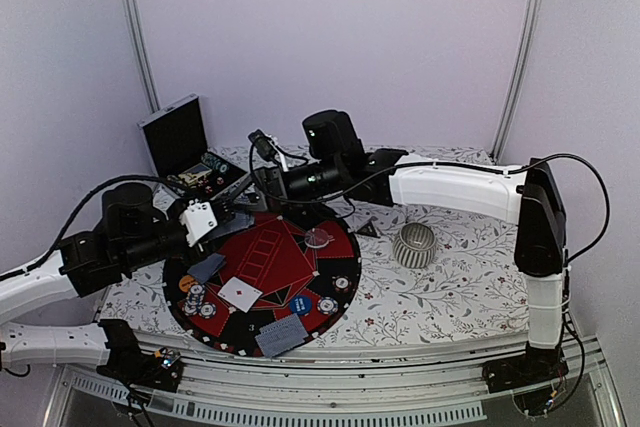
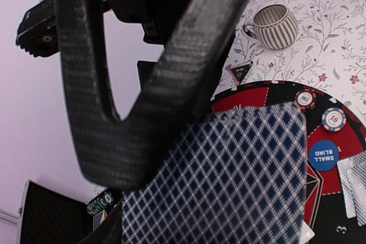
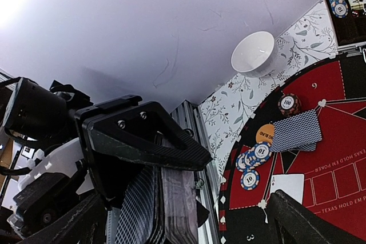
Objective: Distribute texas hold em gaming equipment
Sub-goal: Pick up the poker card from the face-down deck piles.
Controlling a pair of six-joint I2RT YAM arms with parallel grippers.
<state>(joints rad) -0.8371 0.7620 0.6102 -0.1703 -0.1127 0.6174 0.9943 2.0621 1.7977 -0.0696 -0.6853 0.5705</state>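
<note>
My left gripper (image 1: 238,215) is shut on a deck of grey-blue-backed cards (image 2: 229,181), held above the back left of the round black-and-red poker mat (image 1: 345,265). My right gripper (image 1: 252,197) is open right beside it, its fingers either side of the deck's edge (image 3: 154,210). On the mat lie a face-down card (image 1: 207,267), a face-up card (image 1: 240,294) and face-down cards (image 1: 282,334). There are also a blue small-blind disc (image 1: 300,304), an orange disc (image 1: 186,284), a clear disc (image 1: 318,238) and chips (image 1: 195,299).
A ribbed silver cup (image 1: 413,244) stands right of the mat. An open black case (image 1: 178,137) holding chips (image 1: 210,172) stands at the back left. A white bowl (image 3: 254,54) sits on the floral cloth beyond the mat's left edge. White walls enclose the table.
</note>
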